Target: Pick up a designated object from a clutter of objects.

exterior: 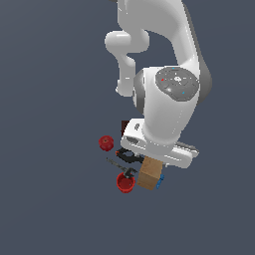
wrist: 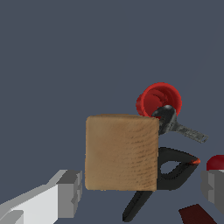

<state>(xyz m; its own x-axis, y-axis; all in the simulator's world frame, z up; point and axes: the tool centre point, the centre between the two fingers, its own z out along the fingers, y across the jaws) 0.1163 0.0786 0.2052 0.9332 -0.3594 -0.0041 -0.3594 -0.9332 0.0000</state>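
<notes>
The light brown, grained wooden rectangular block [wrist: 121,152] is positioned between the grey fingers [wrist: 70,193] of the gripper [wrist: 142,190]. The jaws are spread, with a gap visible at each side of the block; contact appears absent. A red cup [wrist: 158,98], a black wrench [wrist: 177,124] and a black spring clamp [wrist: 168,173] are located just beside the block.

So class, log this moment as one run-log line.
gripper: open, straddling wooden block | block: not gripped | red cup: beside block
</notes>
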